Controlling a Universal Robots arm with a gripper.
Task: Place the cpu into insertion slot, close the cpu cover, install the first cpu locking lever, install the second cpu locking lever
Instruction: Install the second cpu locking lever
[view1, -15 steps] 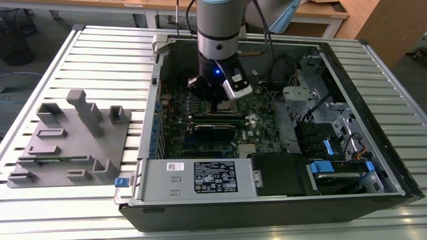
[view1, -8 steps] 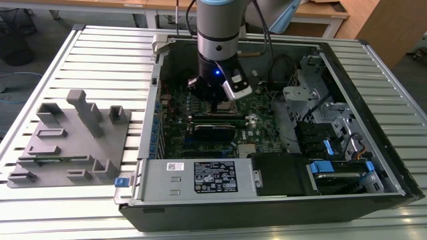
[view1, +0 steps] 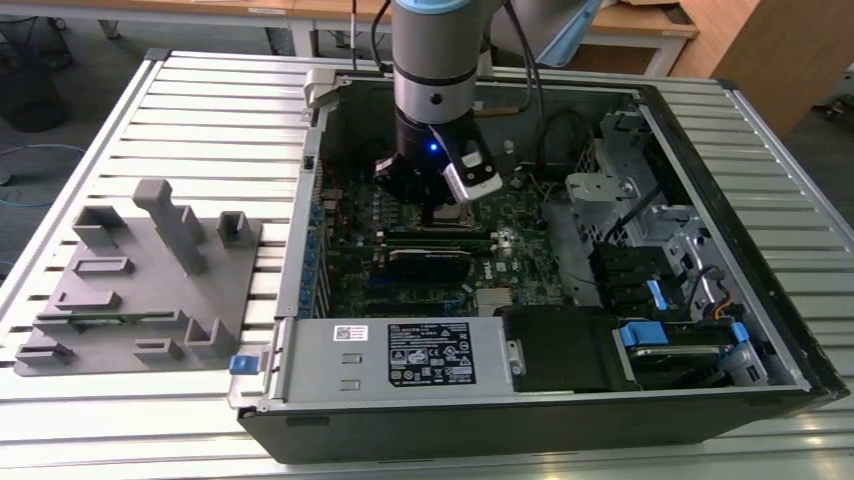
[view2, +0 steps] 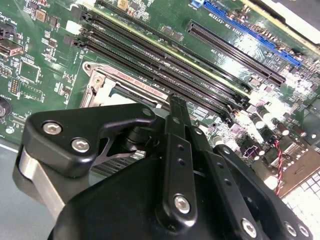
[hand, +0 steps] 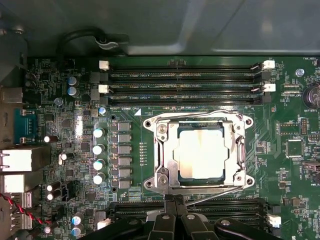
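The cpu (hand: 201, 152), a pale silver square, lies flat in the insertion slot (hand: 150, 122) of the green motherboard (view1: 514, 240). The cpu cover (hand: 165, 152) is folded down around it, and the chip shows through its window. One wire locking lever (hand: 200, 114) runs along the slot's edge beside the memory slots. The other lever (hand: 215, 191) slants along the opposite edge toward my fingertips. My gripper (hand: 173, 200) is shut, its tips at that edge of the slot and nothing visibly held. It points down at the slot's rim (view2: 100, 85) as a narrow black tip (view2: 176, 102), low inside the case (view1: 434, 215).
Long black memory slots (hand: 185, 85) flank the socket on two sides. A row of capacitors (hand: 99, 150) stands beside it. The white-labelled power supply (view1: 400, 352) and a drive cage (view1: 627, 200) crowd the case. A grey fixture block (view1: 134, 280) stands at the exterior view's left.
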